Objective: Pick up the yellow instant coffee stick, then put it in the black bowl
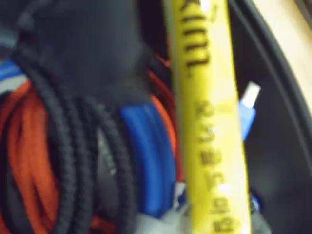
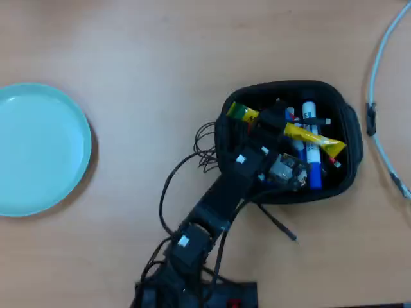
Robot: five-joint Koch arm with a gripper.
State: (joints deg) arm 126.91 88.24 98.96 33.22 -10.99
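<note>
The yellow instant coffee stick lies slantwise inside the black bowl, its green end near the bowl's left rim, resting over the things in there. My gripper sits right on the stick's middle and hides that stretch. Its jaws stand open. In the wrist view the stick runs top to bottom, very close and blurred, with the bowl's dark wall on the right.
A blue-and-white marker and other small items lie in the bowl under the stick. Red, blue and black cables fill the wrist view's left. A light teal plate sits far left. A pale cable curves at the right edge.
</note>
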